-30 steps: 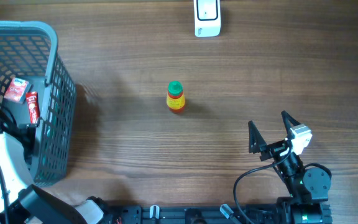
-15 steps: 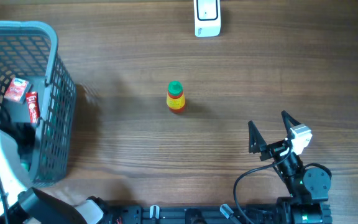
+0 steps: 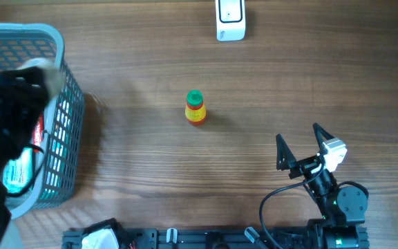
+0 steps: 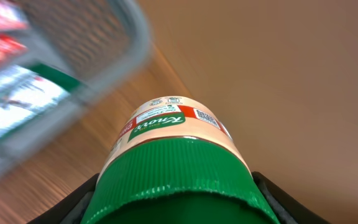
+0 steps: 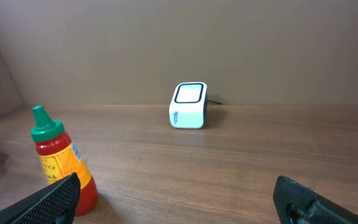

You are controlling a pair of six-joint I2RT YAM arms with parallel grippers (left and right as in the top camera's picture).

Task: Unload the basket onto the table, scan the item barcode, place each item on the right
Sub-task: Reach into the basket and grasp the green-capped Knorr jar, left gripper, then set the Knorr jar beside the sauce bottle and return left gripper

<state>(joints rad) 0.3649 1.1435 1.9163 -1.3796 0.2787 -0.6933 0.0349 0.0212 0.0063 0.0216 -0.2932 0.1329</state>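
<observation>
Raised out of the basket (image 3: 62,52) since a sec ago, the left gripper (image 4: 176,208) is seen w/ fingers (image 4: 73,208) pinched on the green lid (image 4: 176,171) of a Knorr jar (image 4: 173,127), held over the basket rim. Right gripper (image 3: 298,135) is left spread, idle, well apart. Jar should be carried past the sauce bottle (image 3: 195,108) to the scanner (image 3: 230,19), label turned to its window; barcode side can't be told yet.

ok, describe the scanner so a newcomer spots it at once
On the wooden table, look to the far edge, by the wall. The scanner stands there alone, beyond the green-capped sauce bottle. It is the only white box, with a dark-rimmed window on its face.
</observation>
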